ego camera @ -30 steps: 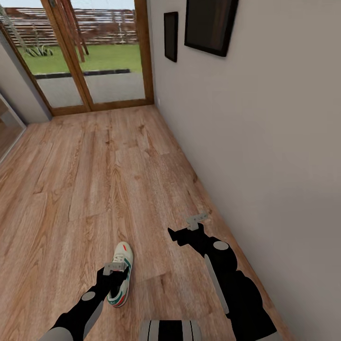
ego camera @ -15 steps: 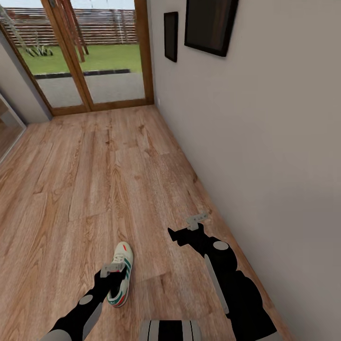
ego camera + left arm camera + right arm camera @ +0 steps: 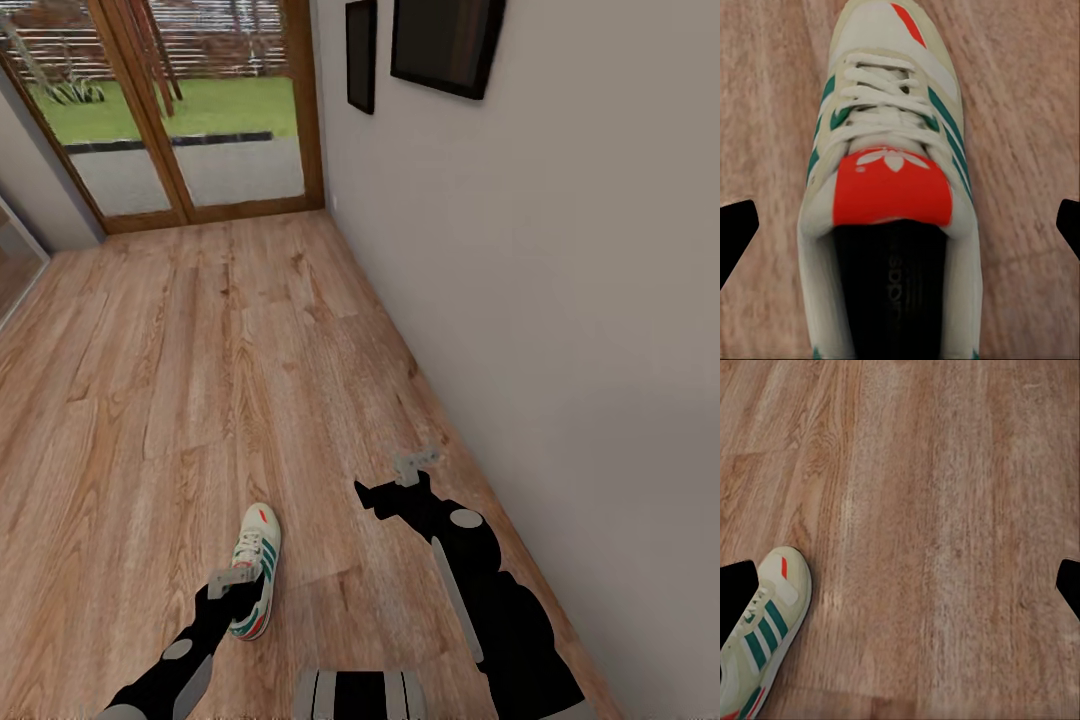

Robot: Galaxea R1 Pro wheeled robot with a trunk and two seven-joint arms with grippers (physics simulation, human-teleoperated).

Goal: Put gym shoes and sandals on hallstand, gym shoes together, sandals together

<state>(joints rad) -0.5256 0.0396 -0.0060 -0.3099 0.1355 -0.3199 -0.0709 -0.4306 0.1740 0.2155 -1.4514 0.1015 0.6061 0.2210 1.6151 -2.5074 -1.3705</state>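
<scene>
While one gym shoe (image 3: 254,571) lies on the corridor floor (image 3: 200,380), the left gripper (image 3: 232,579) is held directly over its heel end, fingers spread wide and empty. In the left wrist view the shoe's (image 3: 889,187) collar is centred between the two dark fingertips (image 3: 735,236), which stand clear of either side. The shoe's long axis is seen to run away from the robot, roughly parallel to the wall (image 3: 560,300), toe pointing toward the glass door (image 3: 200,110). The right gripper (image 3: 417,464) is also open and empty, well apart from the shoe, nearer the wall. A straight descent by the left arm is judged sufficient; its present height above the shoe probably remains small, though this cannot be confirmed.
</scene>
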